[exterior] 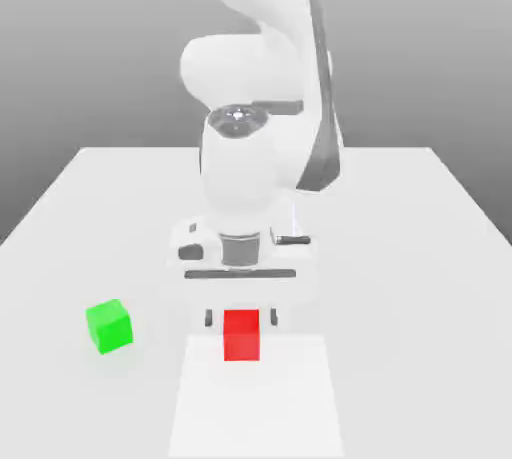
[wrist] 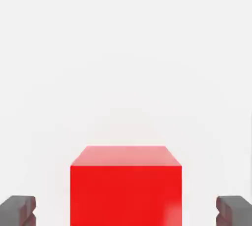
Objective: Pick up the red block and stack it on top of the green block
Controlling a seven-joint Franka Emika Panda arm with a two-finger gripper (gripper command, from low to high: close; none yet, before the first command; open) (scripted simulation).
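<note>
The red block (exterior: 242,335) rests on the white table, straight under my hand. My gripper (exterior: 241,319) has come down around it, open, one fingertip on each side. In the hand view the red block (wrist: 126,185) sits between the two dark fingertips (wrist: 17,211), with a clear gap on both sides, so nothing is gripped. The green block (exterior: 109,326) stands on the table toward the exterior view's left of the red block, about one hand's width away and at much the same depth.
The white table (exterior: 420,247) stretches out around both blocks. A brighter white strip (exterior: 258,407) runs from the red block toward the near edge. The arm's white body (exterior: 260,97) rises behind the hand.
</note>
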